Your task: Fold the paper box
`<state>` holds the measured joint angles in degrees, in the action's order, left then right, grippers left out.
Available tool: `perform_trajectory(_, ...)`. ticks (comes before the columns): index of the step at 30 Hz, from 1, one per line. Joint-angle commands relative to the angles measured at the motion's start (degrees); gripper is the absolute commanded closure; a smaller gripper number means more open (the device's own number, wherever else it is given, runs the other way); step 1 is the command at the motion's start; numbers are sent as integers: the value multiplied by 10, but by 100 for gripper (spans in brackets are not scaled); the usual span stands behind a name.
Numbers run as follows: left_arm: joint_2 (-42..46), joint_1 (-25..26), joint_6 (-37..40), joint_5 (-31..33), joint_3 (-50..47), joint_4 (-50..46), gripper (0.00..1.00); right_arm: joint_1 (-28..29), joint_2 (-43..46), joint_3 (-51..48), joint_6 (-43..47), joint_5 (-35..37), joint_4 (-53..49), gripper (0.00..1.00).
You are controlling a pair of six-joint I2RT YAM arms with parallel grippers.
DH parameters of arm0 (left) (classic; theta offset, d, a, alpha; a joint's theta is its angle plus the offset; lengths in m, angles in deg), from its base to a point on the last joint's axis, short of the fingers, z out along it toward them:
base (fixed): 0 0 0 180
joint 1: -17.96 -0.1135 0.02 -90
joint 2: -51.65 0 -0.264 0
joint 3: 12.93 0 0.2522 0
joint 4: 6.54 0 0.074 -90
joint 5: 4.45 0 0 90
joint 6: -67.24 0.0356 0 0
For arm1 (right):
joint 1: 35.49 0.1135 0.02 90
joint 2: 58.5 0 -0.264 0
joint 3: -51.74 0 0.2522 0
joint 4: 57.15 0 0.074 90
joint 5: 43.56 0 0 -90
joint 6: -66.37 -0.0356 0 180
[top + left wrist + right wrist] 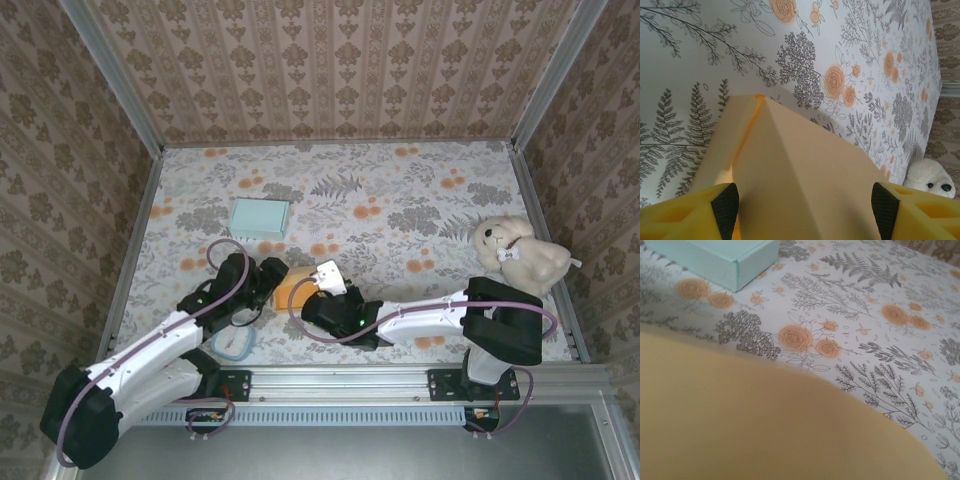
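The paper box lies on the table just on the arms' side of the teal box and a little to its right, apart from it. It is yellow-orange and sits between the two grippers.

The left gripper is on the arms' side of the teal box, at the paper box's left end. From the left wrist, its yellow fingers stand wide. The paper box fills the gap between them, with a black pad against each side, so it looks gripped across its width. A creased panel rises to a ridge away from the fingers.

The right gripper is further right of the teal box, against the paper box's right end. Its fingers are nearly closed, but I cannot tell whether they hold anything. In the right wrist view the paper box is a blurred yellow surface up close, with the teal box beyond it at upper left.

A white bear sits well to the right of the teal box, by the table's right edge. A pale blue loop lies well on the arms' side of the teal box, beside the left arm.
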<state>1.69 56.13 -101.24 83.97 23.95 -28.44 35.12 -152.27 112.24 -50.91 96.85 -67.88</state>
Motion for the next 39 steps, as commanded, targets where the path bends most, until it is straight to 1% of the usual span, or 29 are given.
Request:
perform_trajectory(1, 14, 3, 3, 18, -10, -16, 26, 7, -2, -12, -19, -17, -7, 74)
perform_trajectory(6, 17, 3, 3, 26, -12, -21, 26, 19, 12, -28, -28, -23, -9, 72)
perform_trajectory(10, 16, 3, 3, 29, -14, -21, 26, 35, 29, -39, -33, -17, -23, 67)
perform_trajectory(13, 18, 4, 3, 30, -14, -22, 26, 52, 49, -53, -41, -12, -39, 65)
perform_trajectory(19, 19, 3, 3, 34, -20, -22, 26, 79, 130, -68, -49, 11, -109, 56)
perform_trajectory(23, 20, 5, 4, 36, -22, -23, 26, 79, 197, -51, -15, 33, -161, 50)
perform_trajectory(25, 22, 4, 4, 37, -23, -24, 26, 77, 223, -40, 9, 40, -172, 45)
perform_trajectory(28, 26, 5, 4, 39, -24, -27, 26, 56, 248, -18, 44, 17, -177, 42)
perform_trajectory(31, 28, 4, 6, 40, -21, -34, 27, 23, 250, 5, 74, -26, -169, 41)
perform_trajectory(35, 29, 4, 9, 42, -17, -42, 27, -18, 228, 34, 101, -70, -145, 38)
perform_trajectory(39, 28, 4, 10, 46, -18, -45, 27, -57, 194, 56, 106, -112, -125, 37)
